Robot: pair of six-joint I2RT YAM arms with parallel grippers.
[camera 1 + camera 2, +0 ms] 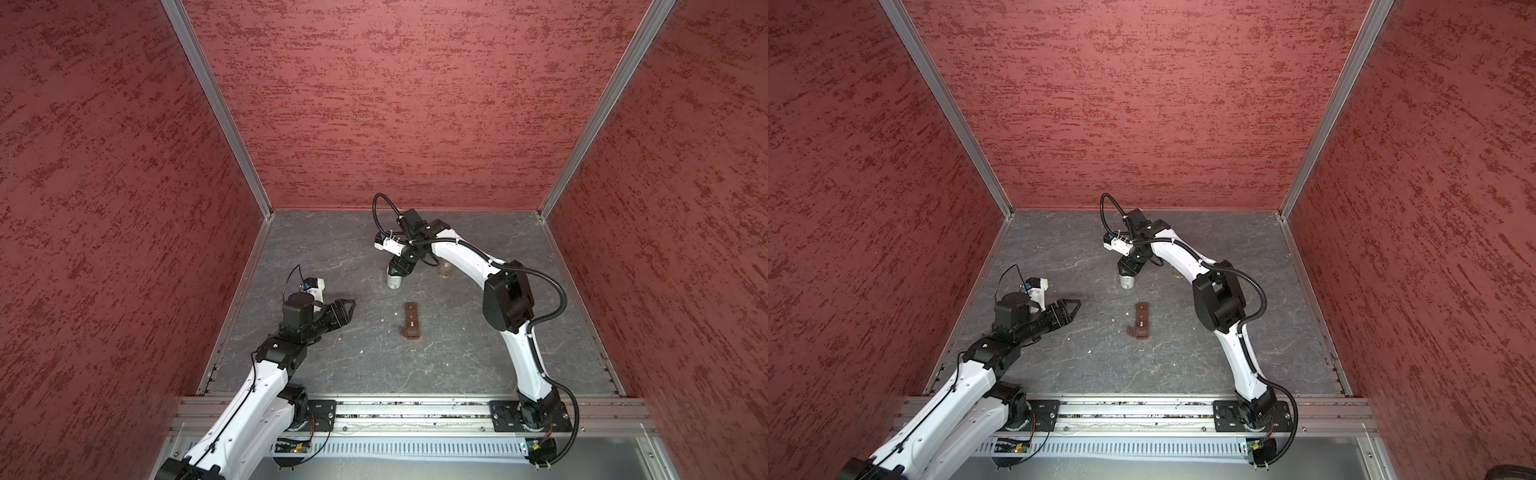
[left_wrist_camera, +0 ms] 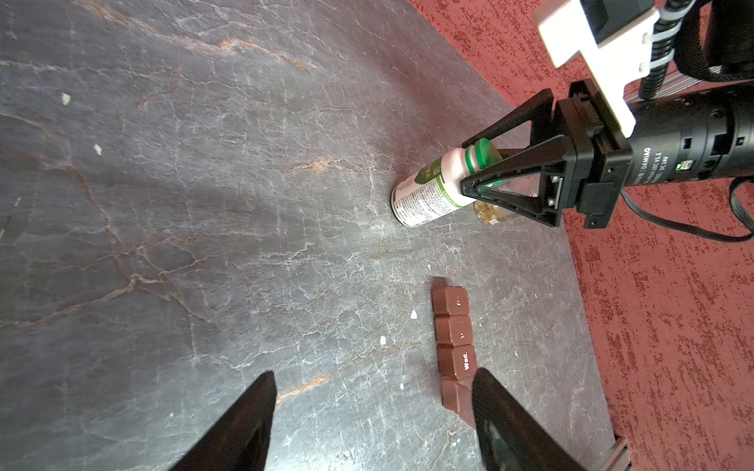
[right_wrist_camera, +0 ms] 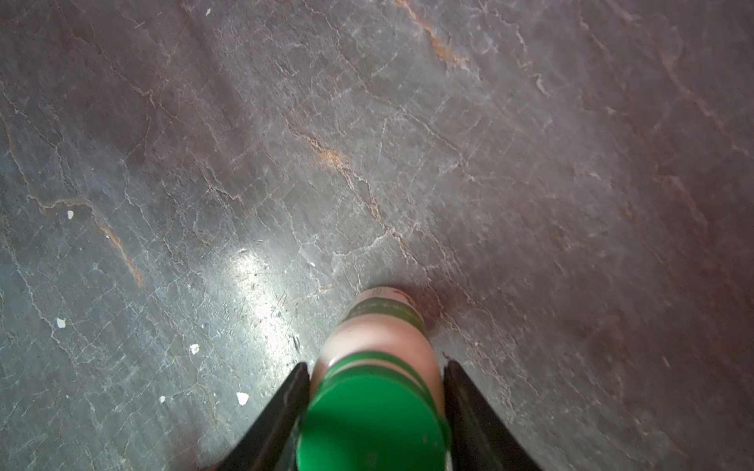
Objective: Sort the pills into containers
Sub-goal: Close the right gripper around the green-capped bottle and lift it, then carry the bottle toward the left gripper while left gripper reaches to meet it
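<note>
Two arms in shot, but only one is anywhere near the job, so look at your right gripper (image 1: 397, 271) first. It comes down from above onto the white bottle (image 1: 393, 282), which stands upright on the table (image 1: 457, 353) just below the middle of the frame in both top views, long axis vertical. In the right wrist view the green cap (image 3: 371, 420) fills the space between the jaws with no gap I can spot on either side. I'd call it clamped on the cap end, with the bottle's base down on the table. Whatever you do next, I reckon it runs along that upright axis, lift or twist.

Your left gripper (image 1: 349, 311) hovers at centre left, jaws wide apart, nothing in them. It's well apart from the bottle and nearer the brown pill organiser (image 1: 411, 321) below frame centre. A small clear jar (image 1: 444, 271) sits just right of the bottle. Several white flecks (image 2: 382, 339) lie beside the organiser.

Writing: "Wed" reads upside down on one organiser lid in the left wrist view, and "DAMIAO" shows on the right wrist motor (image 2: 653, 163). The bottle label is green-and-white small print, too fine to read.
</note>
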